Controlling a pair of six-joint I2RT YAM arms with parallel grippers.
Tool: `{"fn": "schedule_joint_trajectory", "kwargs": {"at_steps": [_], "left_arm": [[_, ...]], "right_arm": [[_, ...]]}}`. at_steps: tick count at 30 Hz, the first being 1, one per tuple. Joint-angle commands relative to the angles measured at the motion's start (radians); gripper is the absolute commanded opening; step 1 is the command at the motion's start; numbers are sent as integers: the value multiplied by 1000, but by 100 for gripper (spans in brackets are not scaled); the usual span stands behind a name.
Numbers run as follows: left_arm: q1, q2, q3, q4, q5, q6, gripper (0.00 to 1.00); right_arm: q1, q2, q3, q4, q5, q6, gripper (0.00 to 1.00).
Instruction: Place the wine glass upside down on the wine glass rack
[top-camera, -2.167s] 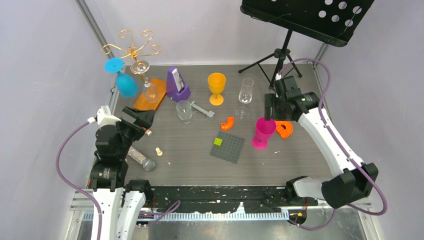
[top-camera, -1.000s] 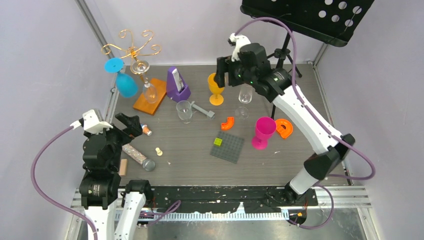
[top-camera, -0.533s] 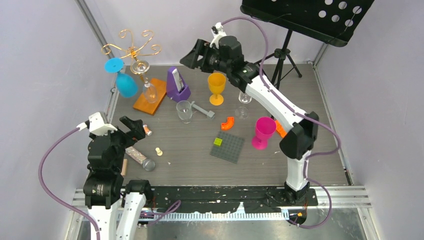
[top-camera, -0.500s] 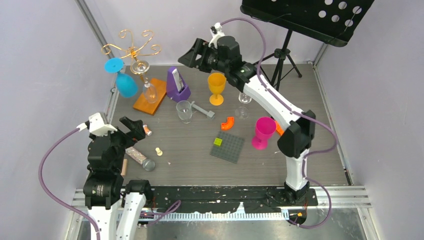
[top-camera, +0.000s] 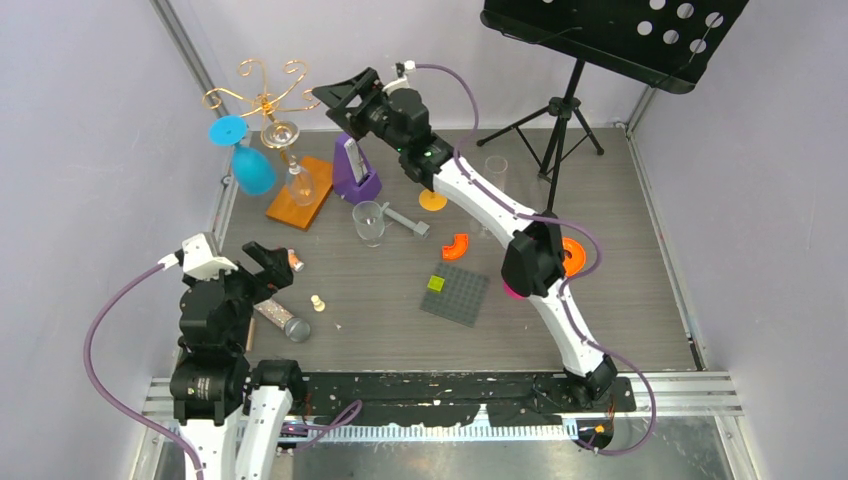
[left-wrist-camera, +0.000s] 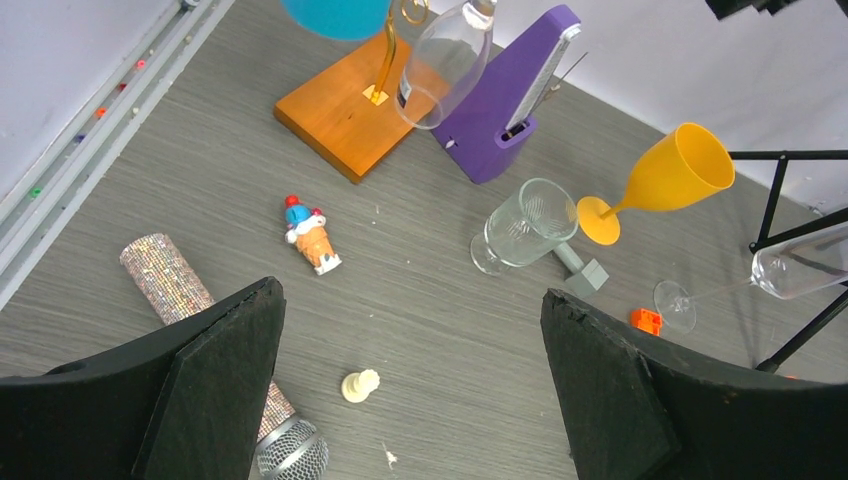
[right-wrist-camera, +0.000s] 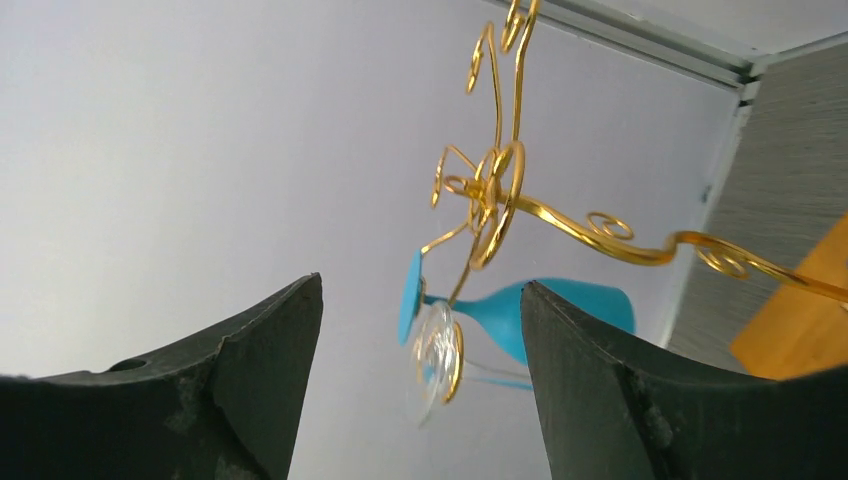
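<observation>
Item: wine glass rack (top-camera: 267, 101), far-left corner of table, 2 glasses hung bowl-down, both grippers empty
On rack: 1 blue wine glass (top-camera: 252, 168), 1 clear wine glass (top-camera: 298, 182). Upright on table, well apart from rack: 1 orange goblet (left-wrist-camera: 665, 175), 1 pink goblet, 1 clear stemmed glass (top-camera: 492, 170), 1 tumbler (top-camera: 368, 222). Right gripper (top-camera: 338, 95) jaws apart, near rack top; left gripper (left-wrist-camera: 410, 300) spread wide, near-left. Judged part done: 2 hung, 3 stemmed glasses left
</observation>
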Motion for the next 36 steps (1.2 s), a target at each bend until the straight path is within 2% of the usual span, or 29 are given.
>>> {"fn": "schedule_joint_trajectory", "kwargs": {"at_steps": [1,7,17,30,36], "left_arm": [[-3,-13,-7,6,7,1,95],[-3,-12,-16,12,9,2,95],[-3,-1,-22,24,19,2,95],[-3,-8,-26,13,22,0,95],[-3,-10,-28,12,23,-1,95]], "right_arm": [[13,100,152,139,158,193,78],[24,144,185,125,240,211,76],[39,194,230,123,266,212,59],[61,227,264,144,296,215,45],[66,234,268,158,311,223,35]]}}
